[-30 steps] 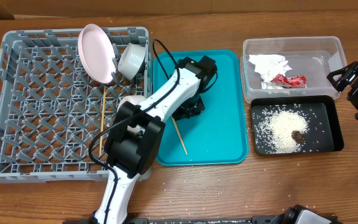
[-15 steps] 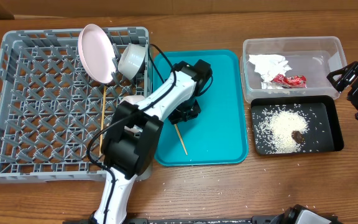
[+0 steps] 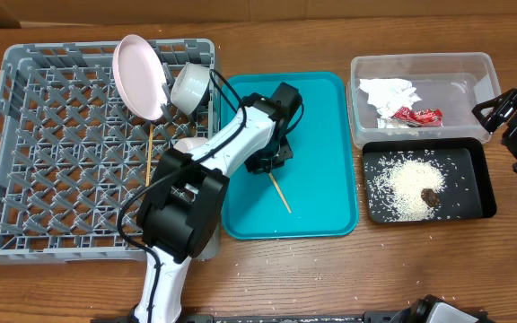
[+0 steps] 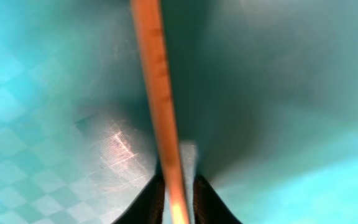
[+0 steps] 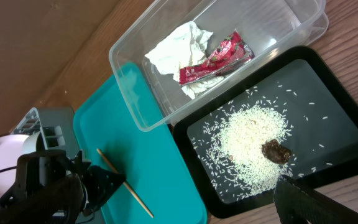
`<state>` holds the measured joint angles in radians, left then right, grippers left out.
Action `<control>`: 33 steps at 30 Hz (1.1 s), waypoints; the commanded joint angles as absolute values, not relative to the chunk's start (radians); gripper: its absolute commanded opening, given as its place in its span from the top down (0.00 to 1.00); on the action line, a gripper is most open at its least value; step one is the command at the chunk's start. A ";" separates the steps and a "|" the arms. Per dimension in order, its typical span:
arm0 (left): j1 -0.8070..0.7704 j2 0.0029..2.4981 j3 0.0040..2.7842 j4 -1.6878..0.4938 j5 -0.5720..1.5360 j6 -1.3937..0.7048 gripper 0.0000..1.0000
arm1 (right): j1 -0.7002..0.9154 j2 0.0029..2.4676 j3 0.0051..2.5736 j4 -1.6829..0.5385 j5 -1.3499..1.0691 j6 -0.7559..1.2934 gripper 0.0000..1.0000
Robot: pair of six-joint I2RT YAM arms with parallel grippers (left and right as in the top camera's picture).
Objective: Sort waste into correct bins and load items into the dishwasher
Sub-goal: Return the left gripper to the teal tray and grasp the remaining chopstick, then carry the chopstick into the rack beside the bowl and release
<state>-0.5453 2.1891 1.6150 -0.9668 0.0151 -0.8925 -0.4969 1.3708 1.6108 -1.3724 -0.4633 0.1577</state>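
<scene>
On the teal tray (image 3: 321,188) the left claw (image 4: 178,200) clamps a chopstick (image 4: 156,81); the right claw (image 3: 499,115) gapes beside the clear tub (image 3: 456,90).

- Teal tray (image 3: 326,193): right half bare, open from above; left half crossed by left arm (image 3: 227,148), left end effector (image 3: 269,170) down on it, pinched chopstick (image 3: 280,193) jutting toward the middle.
- Dish rack (image 3: 61,170): floor mostly open; far right corner blocked by leaning plate (image 3: 140,78) and white cup (image 3: 191,86).
- Surface (image 3: 402,269) in front of the trays: open strip.
</scene>
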 commanded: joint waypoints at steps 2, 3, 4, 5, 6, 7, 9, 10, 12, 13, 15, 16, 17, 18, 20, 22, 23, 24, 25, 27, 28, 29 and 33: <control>-0.545 2.261 1.547 -0.938 0.079 -0.875 0.96 | -0.500 1.370 1.627 -1.368 -0.456 0.160 0.00; -0.545 2.261 1.547 -0.935 0.079 -0.874 0.96 | -0.500 1.370 1.627 -1.368 -0.456 0.160 0.00; -0.546 2.261 1.547 -0.930 0.079 -0.870 0.96 | -0.500 1.370 1.627 -1.368 -0.456 0.160 0.00; -0.548 2.261 1.547 -0.924 0.080 -0.860 0.96 | -0.500 1.370 1.627 -1.368 -0.456 0.160 0.00; -0.550 2.261 1.548 -0.917 0.084 -0.850 0.96 | -0.500 1.370 1.627 -1.368 -0.456 0.160 0.00; -0.551 2.260 1.552 -0.916 0.091 -0.833 0.96 | -0.500 1.370 1.627 -1.368 -0.456 0.160 0.00; -0.550 2.254 1.584 -0.931 0.126 -0.756 0.96 | -0.500 1.370 1.627 -1.368 -0.456 0.160 0.00; -0.548 2.246 1.605 -0.947 0.128 -0.726 0.96 | -0.500 1.370 1.627 -1.368 -0.456 0.160 0.00; -0.541 2.217 1.670 -1.003 0.117 -0.664 0.96 | -0.500 1.370 1.627 -1.368 -0.456 0.160 0.00; -0.537 2.200 1.703 -1.031 0.102 -0.641 0.96 | -0.500 1.370 1.627 -1.368 -0.456 0.160 0.00; -0.529 2.148 1.784 -1.102 0.062 -0.590 0.96 | -0.500 1.370 1.627 -1.368 -0.456 0.160 0.00; -0.524 2.122 1.811 -1.126 0.047 -0.562 0.96 | -0.500 1.370 1.627 -1.368 -0.456 0.160 0.00; -0.516 2.079 1.840 -1.158 0.031 -0.518 0.96 | -0.500 1.370 1.627 -1.368 -0.456 0.160 0.00; -0.506 2.041 1.856 -1.188 0.017 -0.487 0.96 | -0.500 1.370 1.627 -1.368 -0.456 0.160 0.00; -0.483 1.970 1.863 -1.241 -0.030 -0.450 0.96 | -0.500 1.370 1.627 -1.368 -0.456 0.160 0.00; -0.446 1.897 1.863 -1.306 -0.098 -0.421 0.96 | -0.500 1.370 1.627 -1.368 -0.456 0.160 0.00; -0.424 1.866 1.863 -1.334 -0.122 -0.398 0.96 | -0.500 1.370 1.627 -1.368 -0.456 0.160 0.00; -0.403 1.841 1.862 -1.357 -0.139 -0.372 0.96 | -0.500 1.370 1.627 -1.368 -0.456 0.160 0.00; -0.375 1.816 1.861 -1.383 -0.155 -0.344 0.96 | -0.500 1.370 1.627 -1.368 -0.456 0.160 0.00; -0.318 1.784 1.861 -1.421 -0.165 -0.281 0.96 | -0.500 1.370 1.627 -1.368 -0.456 0.160 0.00; -0.292 1.777 1.860 -1.436 -0.165 -0.251 0.96 | -0.500 1.370 1.627 -1.368 -0.456 0.160 0.00; -0.259 1.773 1.858 -1.451 -0.165 -0.223 0.96 | -0.500 1.370 1.627 -1.368 -0.456 0.160 0.00; -0.149 1.774 1.804 -1.438 -0.165 -0.167 0.96 | -0.500 1.370 1.627 -1.368 -0.456 0.160 0.00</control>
<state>-0.2077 1.7542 1.8530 -1.4544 -0.1375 -0.2756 -0.4969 1.3708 1.6108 -1.3727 -0.4637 0.1574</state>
